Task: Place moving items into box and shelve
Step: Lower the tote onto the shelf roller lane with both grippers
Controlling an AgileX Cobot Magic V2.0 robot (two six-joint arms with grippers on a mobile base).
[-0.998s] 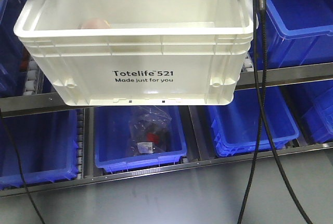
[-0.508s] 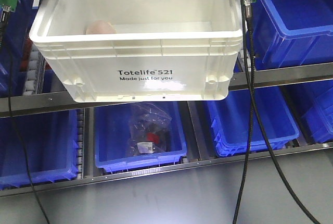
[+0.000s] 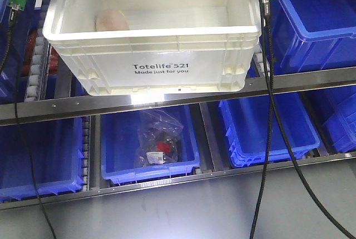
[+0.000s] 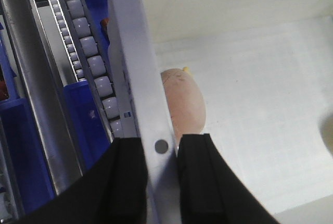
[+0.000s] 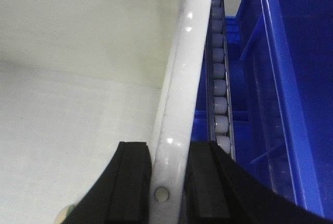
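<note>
Front view, ribbed white plastic box [image 3: 161,55] with rounded pale pink soft toy [image 3: 112,20], both grippers' black fingers [image 4: 127,179] [image 5: 132,179] pinching its smooth rims

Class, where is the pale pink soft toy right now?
In the front view the pink toy lies inside the white crate, at its left end; the left wrist view shows it against the wall that the left gripper clamps.

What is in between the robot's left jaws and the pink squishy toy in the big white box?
The box's side wall: the left wrist view shows the left gripper clamped over it, the toy just inside.
</note>
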